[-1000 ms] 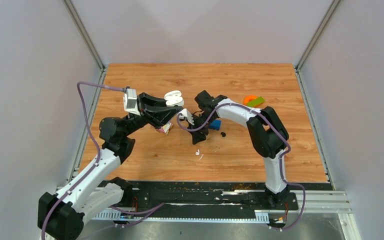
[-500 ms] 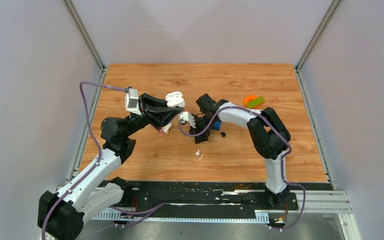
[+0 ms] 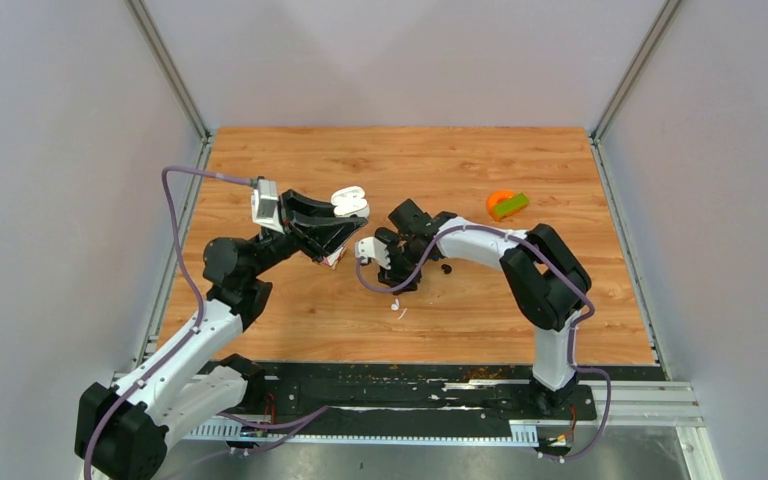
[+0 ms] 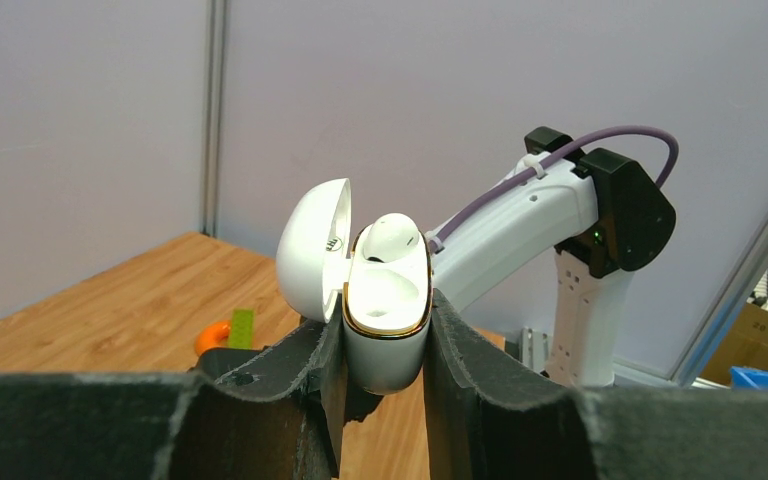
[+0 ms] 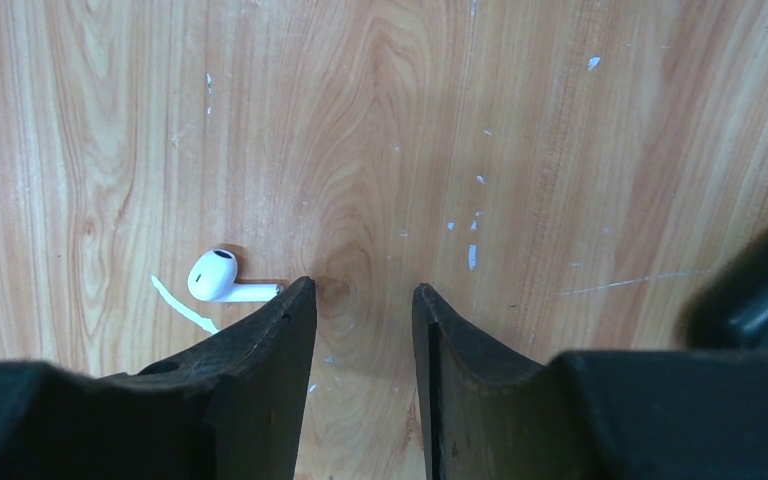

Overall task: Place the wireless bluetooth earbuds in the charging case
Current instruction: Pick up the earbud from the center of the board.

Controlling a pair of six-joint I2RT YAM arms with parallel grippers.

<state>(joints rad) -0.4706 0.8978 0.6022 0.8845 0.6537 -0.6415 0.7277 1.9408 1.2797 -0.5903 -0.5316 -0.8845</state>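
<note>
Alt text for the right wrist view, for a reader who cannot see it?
A white earbud lies on the wooden table just left of the open right gripper, whose jaws hold nothing. A thin white sliver sits beside the earbud, and a dark blurred shape intrudes at the right edge.

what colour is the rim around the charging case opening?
Gold, on a white charging case; clearest in the left wrist view.

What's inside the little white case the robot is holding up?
No earbud sits in the open charging case, its lid flipped back. The inside faces the left wrist camera, so both empty slots can be seen.
</note>
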